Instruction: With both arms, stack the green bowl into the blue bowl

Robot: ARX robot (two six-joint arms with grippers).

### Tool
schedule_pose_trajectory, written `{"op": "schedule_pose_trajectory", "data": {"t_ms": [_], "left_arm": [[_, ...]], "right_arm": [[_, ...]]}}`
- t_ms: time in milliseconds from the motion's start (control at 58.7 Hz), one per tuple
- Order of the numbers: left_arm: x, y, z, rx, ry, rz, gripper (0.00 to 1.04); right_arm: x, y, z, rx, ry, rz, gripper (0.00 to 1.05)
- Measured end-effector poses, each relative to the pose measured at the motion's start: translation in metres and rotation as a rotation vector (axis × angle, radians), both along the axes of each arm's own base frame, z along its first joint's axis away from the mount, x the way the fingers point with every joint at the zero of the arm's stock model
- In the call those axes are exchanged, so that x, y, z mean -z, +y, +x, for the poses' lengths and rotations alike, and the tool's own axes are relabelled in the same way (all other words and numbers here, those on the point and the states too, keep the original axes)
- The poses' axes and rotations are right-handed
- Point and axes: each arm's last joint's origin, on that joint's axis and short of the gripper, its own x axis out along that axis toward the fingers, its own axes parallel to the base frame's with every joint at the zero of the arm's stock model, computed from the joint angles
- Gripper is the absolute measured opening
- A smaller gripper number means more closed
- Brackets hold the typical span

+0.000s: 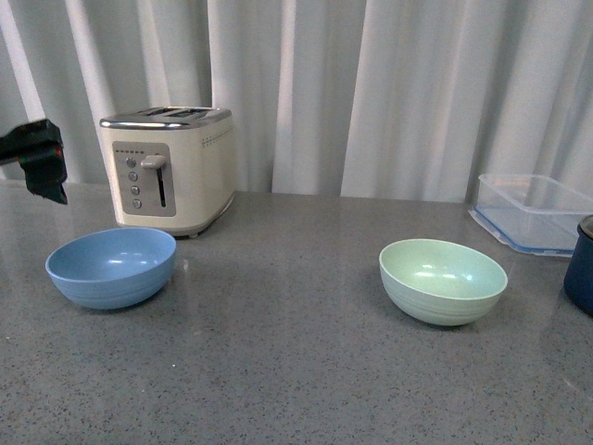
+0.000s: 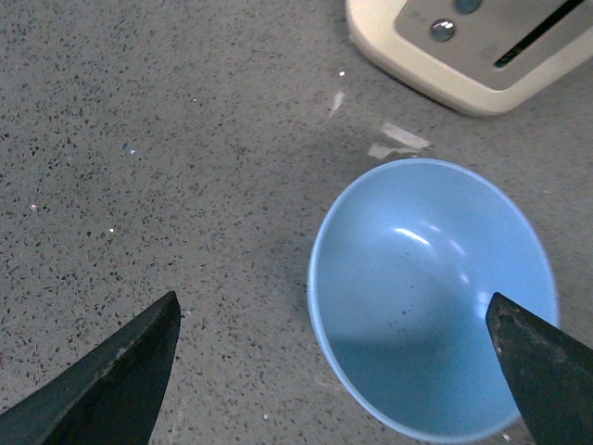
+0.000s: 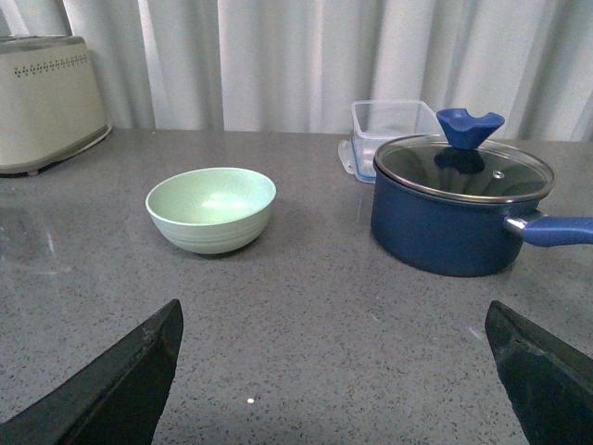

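Observation:
The blue bowl sits upright on the grey counter at the left, in front of the toaster. The green bowl sits upright at the right. Both are empty. My left arm shows as a black part at the far left edge, above and behind the blue bowl. In the left wrist view my left gripper is open above the blue bowl, one finger over its rim, the other over bare counter. My right gripper is open and empty, well short of the green bowl.
A cream toaster stands behind the blue bowl. A clear plastic container and a dark navy pot with glass lid stand right of the green bowl. Grey counter runs between the bowls. White curtains hang behind.

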Motion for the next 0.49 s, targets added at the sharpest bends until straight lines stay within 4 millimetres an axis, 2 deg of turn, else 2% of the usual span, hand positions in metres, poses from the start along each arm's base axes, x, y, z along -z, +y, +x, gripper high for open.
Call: {"op": "schedule_pose_trajectory", "data": {"t_ms": [238, 494], "left_arm": [[0.033, -0.005, 0.025, -0.009, 0.072, -0.008, 0.98], [0.050, -0.010, 0.037, -0.026, 0.106, -0.020, 0.98]], "right_arm": [[0.000, 0.000, 0.000, 0.000, 0.000, 0.000, 0.95], [0.000, 0.000, 0.000, 0.000, 0.000, 0.000, 0.95]]}}
